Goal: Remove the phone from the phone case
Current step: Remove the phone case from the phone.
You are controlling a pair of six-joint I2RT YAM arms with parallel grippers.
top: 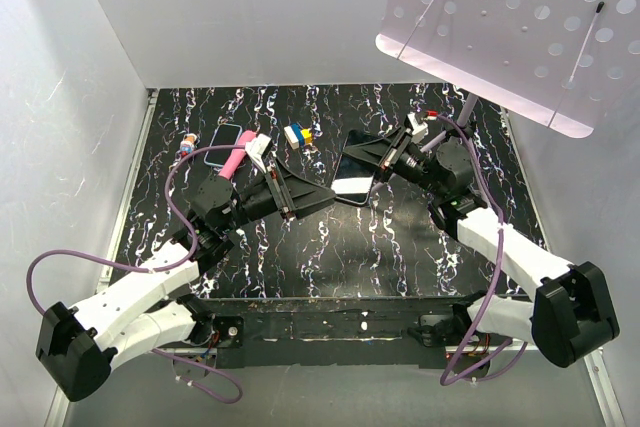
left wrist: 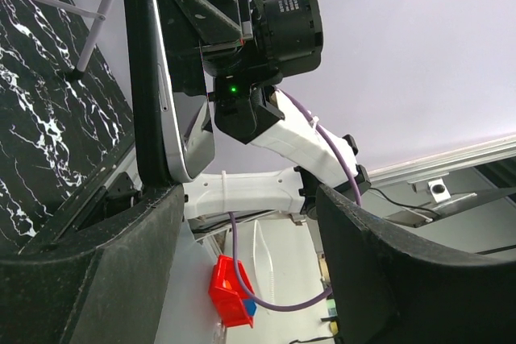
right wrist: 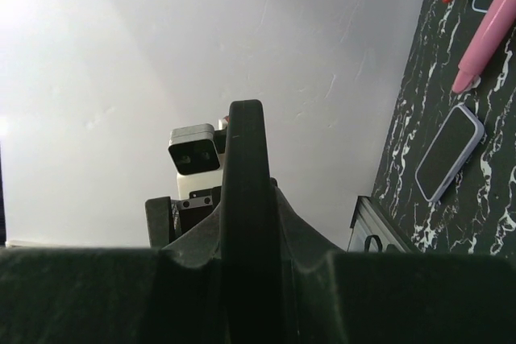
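R gripper [top: 382,155] is clamped tight on the upper end of the phone [top: 353,185], a pad on each face. From its own wrist view only a thin dark edge shows betw the fingers. It holds the phone clear of the table [top: 300,247], tilted, lower end toward the L gripper [top: 322,194].

L gripper is abt half open w/ nothing in it. One finger [left wrist: 89,271] sits just beside the phone's lower corner, poss. touching. The other finger [left wrist: 387,279] is well apart from the phone.

The phone case [left wrist: 133,62] looks to be the black band along the phone's silver rim. Can't tell if any corner has lifted off.

Step, as I read it: phone braced in R, L lining up for a purchase on the case. So removal has barely begun & the phone isn't out.

Next move calls for L to close on the case lip only, not the phone body. Then peel it away while R holds firm. R grips a narrow end, so a slip there is the likely risk.

Pose: L arm [top: 150,287] comes at the phone from its left, R arm [top: 500,242] from its right. Both are stretched in high above the table, wrists rolled so the fingers lie roughly level.

Further out, left of the phone: coloured blocks [top: 297,134], a pink item [top: 236,157], a second phone [top: 224,143] flat on the table, a small bottle-like thing [top: 187,144]. Right of the phone & higher: a perforated white board [top: 520,17].
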